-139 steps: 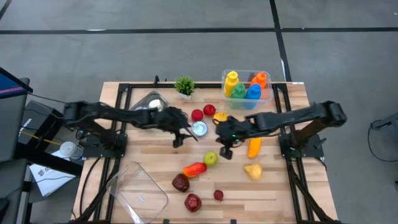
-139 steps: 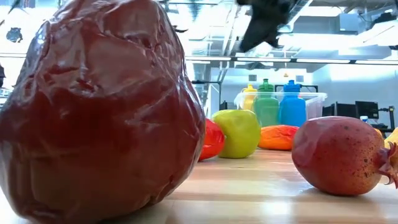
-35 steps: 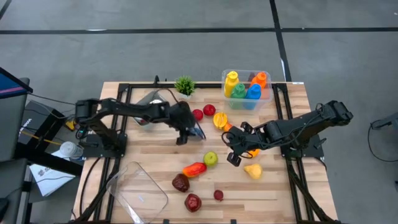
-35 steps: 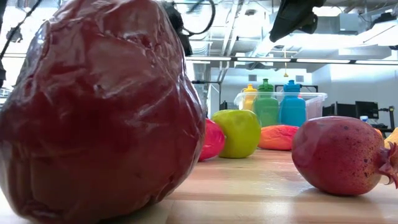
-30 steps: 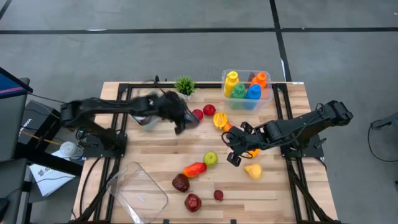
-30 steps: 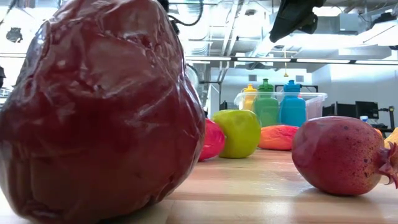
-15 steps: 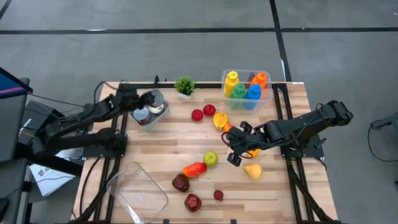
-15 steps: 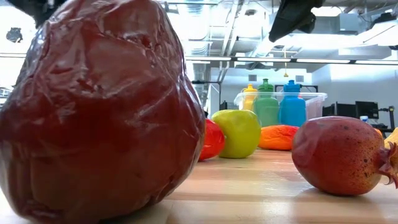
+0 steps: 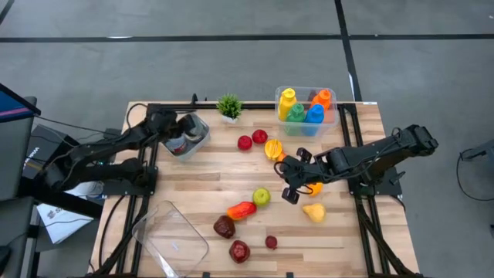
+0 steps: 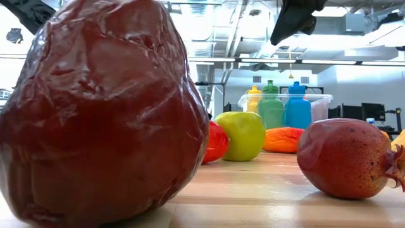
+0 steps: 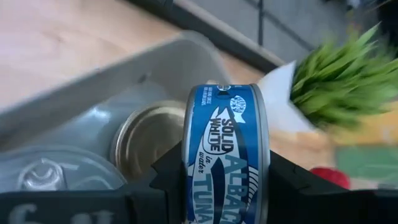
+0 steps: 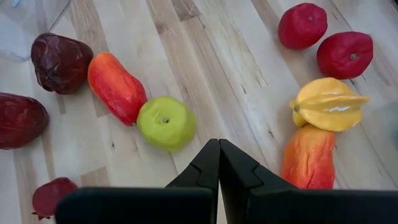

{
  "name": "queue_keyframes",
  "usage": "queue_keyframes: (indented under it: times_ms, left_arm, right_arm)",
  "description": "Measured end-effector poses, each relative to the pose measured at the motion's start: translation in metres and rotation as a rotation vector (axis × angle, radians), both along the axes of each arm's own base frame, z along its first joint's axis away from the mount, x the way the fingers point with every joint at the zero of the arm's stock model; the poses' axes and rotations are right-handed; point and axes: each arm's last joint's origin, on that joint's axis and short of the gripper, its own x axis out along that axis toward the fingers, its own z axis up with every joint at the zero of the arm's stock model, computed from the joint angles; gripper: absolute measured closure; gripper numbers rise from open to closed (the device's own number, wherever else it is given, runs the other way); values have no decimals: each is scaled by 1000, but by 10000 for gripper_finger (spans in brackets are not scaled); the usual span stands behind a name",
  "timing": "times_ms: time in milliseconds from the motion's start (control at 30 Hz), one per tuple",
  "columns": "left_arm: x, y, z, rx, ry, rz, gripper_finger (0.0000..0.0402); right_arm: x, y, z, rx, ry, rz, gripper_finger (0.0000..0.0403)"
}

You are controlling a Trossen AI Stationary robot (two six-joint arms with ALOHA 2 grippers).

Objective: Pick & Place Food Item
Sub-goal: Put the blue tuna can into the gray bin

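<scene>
The placing step is in hand. The left gripper (image 11: 227, 186) clamps a blue albacore tuna can (image 11: 227, 155) on edge between its jaws, label facing the wrist camera, and hangs over the clear container (image 9: 185, 135) at the table's far left corner. Just beyond the jaws, inside that container, lie a gold-lidded can (image 11: 146, 140) and a silver-topped can (image 11: 50, 174); a small green plant (image 11: 336, 81) stands past the container's wall.

The next move, as I judge it, calls for lowering the tuna can between those two cans without knocking them, then spreading the jaws to let it settle. Held on edge, it may roll or tip when freed.

The right gripper (image 12: 217, 163) waits with jaws pressed together and empty above the middle of the table, with a green apple (image 12: 166, 122) just ahead of its tips and an orange fruit (image 12: 310, 155) and a yellow starfruit (image 12: 328, 104) off to one side.
</scene>
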Motion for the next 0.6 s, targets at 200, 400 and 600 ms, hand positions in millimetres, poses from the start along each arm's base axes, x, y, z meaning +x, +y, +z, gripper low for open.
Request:
queue_keyframes:
  times_ms: [200,400,600]
  left_arm:
    - [7,6,-7,-26,-15,25,270]
    - [7,7,-7,-8,17,7,259]
    - [11,10,4,118,-7,-102,111]
  right_arm:
    - [0,0,0,-1,4,1,403]
    - [-1,0,0,-1,7,1,403]
    - [0,-1,0,-2,7,-1,403]
